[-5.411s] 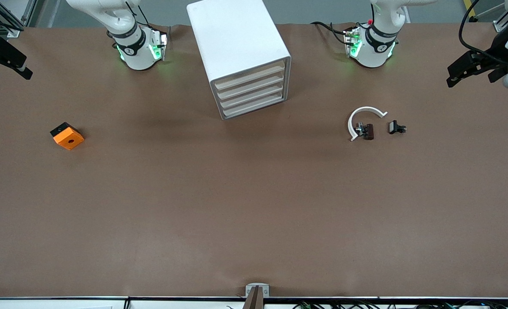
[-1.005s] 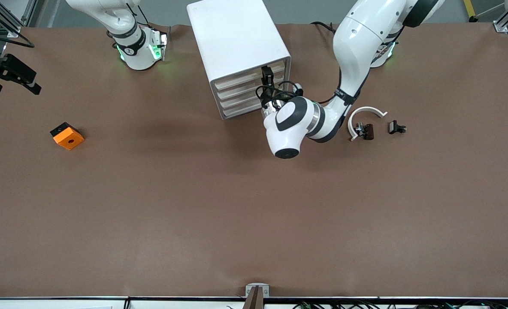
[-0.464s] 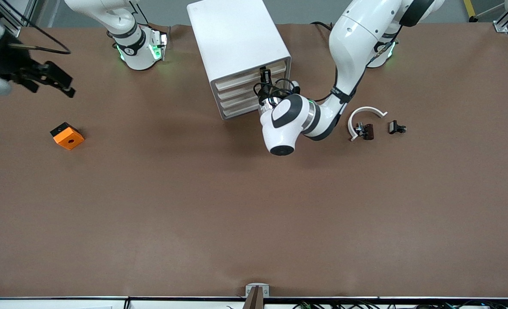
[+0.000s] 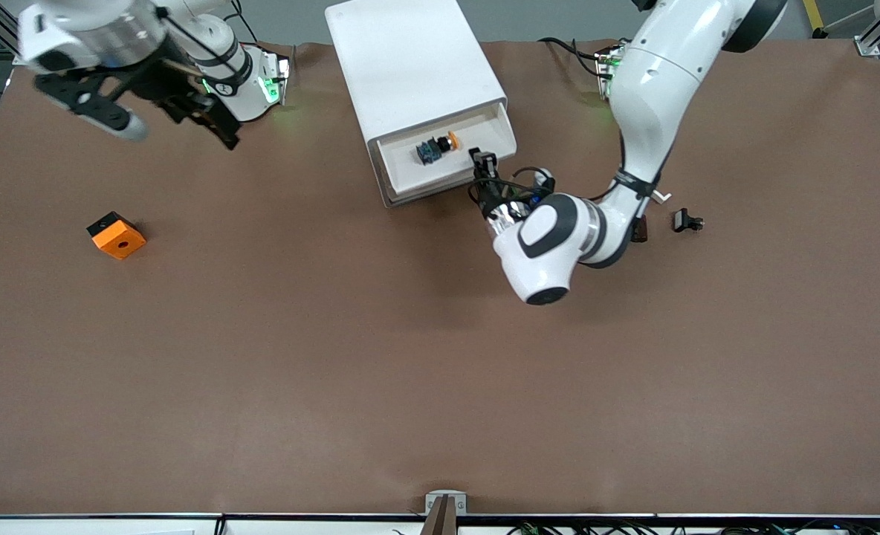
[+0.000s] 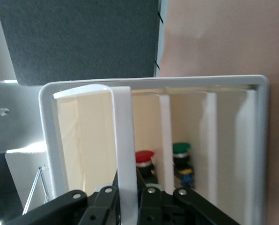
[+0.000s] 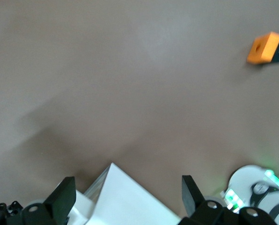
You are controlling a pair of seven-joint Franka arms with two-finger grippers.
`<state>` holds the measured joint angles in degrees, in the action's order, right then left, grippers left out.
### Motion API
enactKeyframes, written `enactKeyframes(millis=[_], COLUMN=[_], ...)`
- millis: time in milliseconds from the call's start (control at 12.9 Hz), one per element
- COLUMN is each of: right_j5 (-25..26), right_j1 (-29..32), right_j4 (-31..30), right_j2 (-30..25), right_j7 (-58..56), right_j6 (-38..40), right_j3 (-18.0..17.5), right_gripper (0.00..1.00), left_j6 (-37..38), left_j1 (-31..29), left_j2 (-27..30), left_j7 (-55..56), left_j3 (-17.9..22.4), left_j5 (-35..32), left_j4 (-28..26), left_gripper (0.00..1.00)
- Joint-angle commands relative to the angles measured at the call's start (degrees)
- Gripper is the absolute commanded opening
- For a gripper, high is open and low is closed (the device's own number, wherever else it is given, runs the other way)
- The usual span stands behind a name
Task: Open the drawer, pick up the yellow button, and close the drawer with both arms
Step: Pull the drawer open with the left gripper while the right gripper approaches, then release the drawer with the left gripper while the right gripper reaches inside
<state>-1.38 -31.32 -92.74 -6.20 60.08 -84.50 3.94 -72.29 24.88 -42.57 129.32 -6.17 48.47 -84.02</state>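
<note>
The white cabinet (image 4: 410, 59) stands near the robots' bases. Its top drawer (image 4: 410, 169) is pulled out. The button (image 4: 436, 148), with an orange cap and a blue base, lies in it. My left gripper (image 4: 482, 160) is shut on the drawer's front lip (image 5: 123, 140), toward the left arm's end of it. In the left wrist view (image 5: 130, 190) a red-capped button (image 5: 144, 157) and a green-capped one (image 5: 181, 149) show past the fingers; I cannot tell their drawers. My right gripper (image 4: 180, 134) is open and empty in the air beside the right arm's base, also seen in the right wrist view (image 6: 128, 197).
An orange square block (image 4: 117, 236) with a hole lies toward the right arm's end and shows in the right wrist view (image 6: 267, 48). A small black part (image 4: 687, 220) lies toward the left arm's end. The left arm's wrist hides a white curved piece there.
The left gripper has pulled the top drawer out of the cabinet, which uncovered the button. The right arm has swung in from the table's end toward its base and the cabinet.
</note>
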Motion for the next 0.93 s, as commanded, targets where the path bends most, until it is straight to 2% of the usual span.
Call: enactKeyframes(millis=[0, 77, 232, 309, 386, 696, 850], right_j5=[-2.04, -2.66, -2.58, -2.67, -2.67, -2.93, -2.84], right_j1=[-6.8, -8.65, -12.43, -13.58, -14.72, -16.93, -17.55], right_j4=[1.77, 1.94, 3.77, 6.66, 9.56, 11.0, 11.0], right_j2=[3.73, 4.87, 9.07, 12.4, 15.48, 20.95, 22.8], right_j7=[14.39, 19.67, 30.39, 33.4, 34.91, 36.24, 37.82], right_j6=[-2.4, -5.03, -8.3, -8.4, -8.31, -12.17, -13.32], right_j3=[0.72, 0.72, 0.72, 0.72, 0.72, 0.72, 0.72], right_gripper=[1.0, 1.0, 1.0, 1.0, 1.0, 1.0, 1.0], left_j6=[-2.5, -2.51, -2.51, -2.51, -2.51, -2.51, -2.51], left_j1=[-2.29, -2.2, -2.37, -2.64, -2.73, -2.81, -2.81], left_j2=[-0.94, -0.94, -0.76, -0.85, -0.85, -0.67, 0.03], left_j7=[-3.54, -5.12, -7.58, -8.2, -8.29, -10.48, -15.22], left_j3=[2.82, 3.7, 3.8, 3.8, 3.8, 4.15, 7.74], left_j5=[-0.48, -0.48, -1.79, -2.24, -3.37, -14.26, -18.75], left_j4=[1.66, 2.19, 2.63, 3.24, 3.59, 8.42, 10.79], left_gripper=[0.0, 0.0, 0.4, 0.76, 1.0, 1.0, 1.0])
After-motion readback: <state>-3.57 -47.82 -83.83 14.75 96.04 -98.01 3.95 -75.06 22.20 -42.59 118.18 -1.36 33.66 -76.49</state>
